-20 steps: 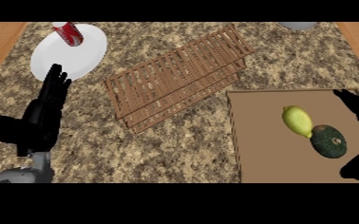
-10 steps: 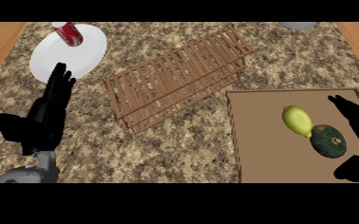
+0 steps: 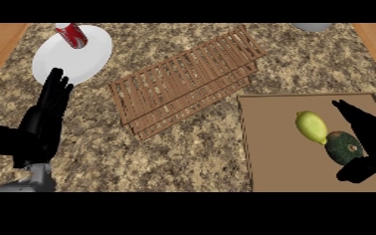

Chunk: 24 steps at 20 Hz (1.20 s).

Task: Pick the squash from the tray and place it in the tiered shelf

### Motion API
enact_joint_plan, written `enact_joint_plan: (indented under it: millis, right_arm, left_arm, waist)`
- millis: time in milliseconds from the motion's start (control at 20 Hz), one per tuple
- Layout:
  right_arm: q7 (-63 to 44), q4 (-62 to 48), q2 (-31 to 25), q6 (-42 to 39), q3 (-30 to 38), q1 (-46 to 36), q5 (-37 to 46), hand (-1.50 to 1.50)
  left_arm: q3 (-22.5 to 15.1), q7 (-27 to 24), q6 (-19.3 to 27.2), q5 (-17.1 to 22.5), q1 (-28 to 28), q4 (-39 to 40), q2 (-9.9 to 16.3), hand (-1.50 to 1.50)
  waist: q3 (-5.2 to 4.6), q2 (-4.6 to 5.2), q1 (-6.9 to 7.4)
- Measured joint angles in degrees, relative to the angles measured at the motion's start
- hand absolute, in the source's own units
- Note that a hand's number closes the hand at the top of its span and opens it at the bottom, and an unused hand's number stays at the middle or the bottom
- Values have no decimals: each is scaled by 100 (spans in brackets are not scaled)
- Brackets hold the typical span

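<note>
A speckled brown granite bench [image 3: 198, 154] carries everything. At its middle lies one slatted wooden tiered shelf [image 3: 187, 79], set at a slant and holding nothing. Against the right edge sits one flat brown rectangular tray [image 3: 283, 149] with two things on it: a smooth pale yellow oval lemon [image 3: 311, 126] and, touching it, a dark green rounded squash [image 3: 343, 148]. Near the far left corner one round white plate [image 3: 73, 56] bears one red can [image 3: 72, 34] at its far rim. The black right hand [image 3: 360, 129] hovers open over the tray's right side, gripping nothing. The black left hand [image 3: 44, 122] rests open near the left edge, fingers straight.
</note>
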<state>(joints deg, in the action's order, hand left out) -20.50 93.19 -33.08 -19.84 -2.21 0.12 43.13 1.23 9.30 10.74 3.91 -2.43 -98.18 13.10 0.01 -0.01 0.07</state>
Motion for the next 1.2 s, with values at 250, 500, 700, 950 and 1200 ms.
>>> enact_joint_plan:
  millis: [250, 500, 700, 950, 1200]
  right_arm:
    - [159, -284, 183, -172, 49, -65, 236, 150]
    - [644, -628, 157, 26, -45, -260, 665, 150]
    - [805, -520, 170, 216, -118, -243, 1017, 150]
    - [911, 121, 449, 293, -584, -33, 1312, 150]
    - [691, 1097, 1250, -29, -2058, 93, 1749, 150]
  left_arm:
    - [57, 5, -42, -130, -51, 36, -100, 0]
    - [141, -115, -125, -164, -81, 172, -151, 0]
    - [111, -79, -132, -225, -76, 88, -226, 0]
    - [146, -26, -122, -267, -147, 127, -247, 0]
    - [122, 14, -164, -267, -221, 165, -233, 0]
  waist:
    - [-22, -10, -1]
    - [-69, -30, 9]
    - [-62, -31, -4]
    - [-83, -47, -38]
    - [-146, -105, 24]
